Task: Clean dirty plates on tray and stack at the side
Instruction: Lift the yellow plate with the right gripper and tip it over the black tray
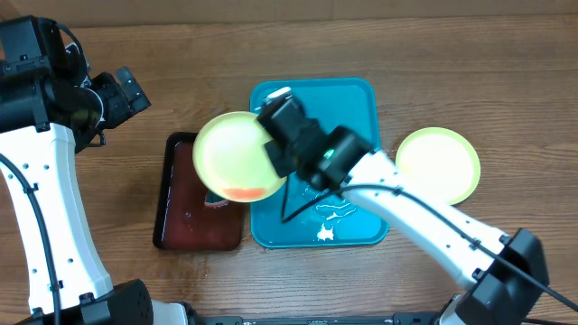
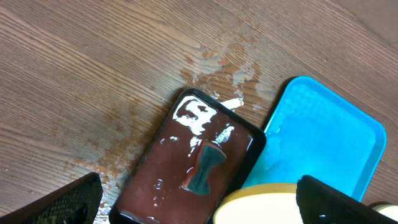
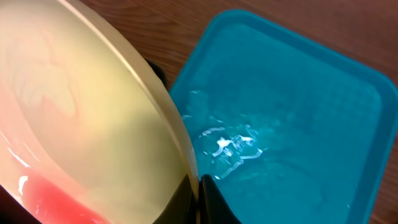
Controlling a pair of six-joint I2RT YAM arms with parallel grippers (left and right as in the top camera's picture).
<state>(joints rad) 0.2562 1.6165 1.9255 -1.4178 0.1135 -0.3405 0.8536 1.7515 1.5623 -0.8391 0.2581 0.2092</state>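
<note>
right hand [image 1: 271, 144] gripping tilted plate [image 1: 230, 158], left hand [image 1: 134, 92] spread wide

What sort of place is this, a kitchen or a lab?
Probably a robotics lab bench: a wooden table, a white robot arm gripping a sauce-smeared plate, and a wet turquoise tray.

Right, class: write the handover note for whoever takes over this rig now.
Left gripper: open, empty, off to the side.
Right gripper: shut on the rim of a round yellow-green-rimmed plastic plate with a red sauce smear, held partly over the dark red-brown tray, partly over the turquoise one.
Large turquoise rectangular plastic tray: wet, no plate seen on it.
Done: second yellow-green plate on the wooden table beside it, looks clean.
Left: clean held plate, stack it. Third plate not in view.
</note>
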